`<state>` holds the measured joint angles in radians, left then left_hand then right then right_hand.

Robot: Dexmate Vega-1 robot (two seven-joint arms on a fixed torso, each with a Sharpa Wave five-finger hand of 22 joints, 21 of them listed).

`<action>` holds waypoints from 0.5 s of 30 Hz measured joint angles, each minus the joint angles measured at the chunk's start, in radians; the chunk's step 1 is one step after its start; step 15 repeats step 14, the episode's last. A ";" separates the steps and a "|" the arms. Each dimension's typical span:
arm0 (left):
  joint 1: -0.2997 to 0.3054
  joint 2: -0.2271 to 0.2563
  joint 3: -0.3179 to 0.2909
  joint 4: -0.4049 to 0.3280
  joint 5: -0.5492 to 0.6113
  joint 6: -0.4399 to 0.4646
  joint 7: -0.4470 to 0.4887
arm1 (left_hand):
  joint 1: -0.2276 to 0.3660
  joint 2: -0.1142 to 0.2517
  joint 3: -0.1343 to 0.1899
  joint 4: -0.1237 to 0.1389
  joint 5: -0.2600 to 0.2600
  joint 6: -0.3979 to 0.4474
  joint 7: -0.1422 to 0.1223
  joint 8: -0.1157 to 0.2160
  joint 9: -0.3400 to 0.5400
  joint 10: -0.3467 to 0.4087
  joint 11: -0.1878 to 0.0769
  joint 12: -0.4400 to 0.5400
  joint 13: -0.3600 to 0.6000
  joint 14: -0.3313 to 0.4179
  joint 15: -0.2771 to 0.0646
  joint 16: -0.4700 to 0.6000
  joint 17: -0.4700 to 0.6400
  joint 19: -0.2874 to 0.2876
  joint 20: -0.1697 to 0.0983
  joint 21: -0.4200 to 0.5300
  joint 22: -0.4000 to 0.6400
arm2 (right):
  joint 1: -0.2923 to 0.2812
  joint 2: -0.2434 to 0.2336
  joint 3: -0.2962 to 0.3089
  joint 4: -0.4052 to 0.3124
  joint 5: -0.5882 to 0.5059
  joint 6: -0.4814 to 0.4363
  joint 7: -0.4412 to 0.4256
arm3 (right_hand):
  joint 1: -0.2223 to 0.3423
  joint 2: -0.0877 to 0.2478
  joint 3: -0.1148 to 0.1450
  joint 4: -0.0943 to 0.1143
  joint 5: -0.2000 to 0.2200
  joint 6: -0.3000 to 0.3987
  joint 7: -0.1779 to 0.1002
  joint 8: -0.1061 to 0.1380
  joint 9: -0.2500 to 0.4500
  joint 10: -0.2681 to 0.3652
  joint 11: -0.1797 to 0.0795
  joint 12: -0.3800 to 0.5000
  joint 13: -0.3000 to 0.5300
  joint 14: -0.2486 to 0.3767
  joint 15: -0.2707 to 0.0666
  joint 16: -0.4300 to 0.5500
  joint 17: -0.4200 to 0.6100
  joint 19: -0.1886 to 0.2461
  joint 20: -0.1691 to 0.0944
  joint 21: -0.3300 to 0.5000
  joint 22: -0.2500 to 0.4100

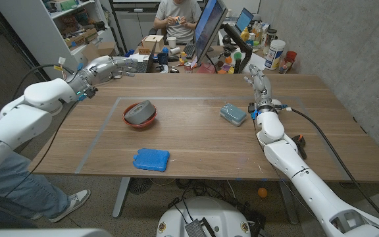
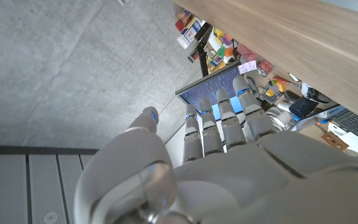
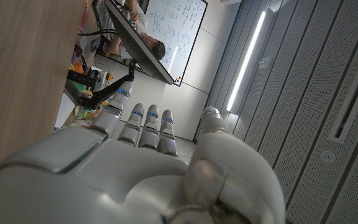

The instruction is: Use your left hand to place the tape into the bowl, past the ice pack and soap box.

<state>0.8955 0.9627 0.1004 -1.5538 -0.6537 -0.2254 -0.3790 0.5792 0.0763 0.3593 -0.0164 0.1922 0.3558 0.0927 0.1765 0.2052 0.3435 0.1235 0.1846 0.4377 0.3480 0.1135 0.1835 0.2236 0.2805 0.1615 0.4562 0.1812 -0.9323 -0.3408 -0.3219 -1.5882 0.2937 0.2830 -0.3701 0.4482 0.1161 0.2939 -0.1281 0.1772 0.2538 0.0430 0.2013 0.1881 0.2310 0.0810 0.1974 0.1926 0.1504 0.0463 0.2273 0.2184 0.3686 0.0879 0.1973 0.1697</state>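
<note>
Between bowl (image 1: 140, 116) and soap box (image 1: 233, 114), bare table (image 1: 189, 135); ice pack (image 1: 152, 159) nearer; both hands empty, fingers extended.

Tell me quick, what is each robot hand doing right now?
Left hand: open, holding nothing; the tape is in the bowl.
Right hand: open, holding nothing.

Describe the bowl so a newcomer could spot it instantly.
On the wooden table, inside the taped rectangle, look at its left half. The bowl is round and red-orange, with a grey roll of tape already in it; the blue ice pack and teal soap box lie flat and boxy.
</note>
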 measured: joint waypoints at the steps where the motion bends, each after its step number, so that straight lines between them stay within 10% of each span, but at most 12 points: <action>1: -0.004 -0.011 0.000 0.022 -0.015 -0.008 -0.008 | -0.011 0.000 -0.003 0.003 -0.001 -0.016 0.002 -0.003 -0.001 -0.010 0.001 0.000 -0.004 -0.010 0.003 0.000 -0.001 -0.005 0.003 -0.005 0.000 | 0.000 -0.003 -0.003 -0.011 -0.009 0.000 -0.007 | 0.000 0.000 0.000 0.000 0.000 0.000 0.000 0.000 0.000 0.000 0.000 0.000 0.000 0.000 0.000 0.000 0.000 0.000 0.000 0.000 0.000; 15: -0.058 -0.132 0.010 0.144 -0.157 -0.067 -0.093 | -0.061 -0.015 -0.026 0.010 -0.009 -0.101 0.020 -0.003 -0.010 -0.060 0.002 -0.005 -0.034 -0.052 0.008 0.000 -0.010 -0.031 -0.002 -0.031 0.000 | -0.026 -0.023 -0.018 -0.088 -0.059 -0.010 -0.067 | -0.016 -0.016 -0.016 0.008 0.000 0.000 0.000 0.000 0.000 0.000 0.000 0.000 0.000 0.000 0.000 0.000 0.000 -0.004 -0.004 0.000 0.000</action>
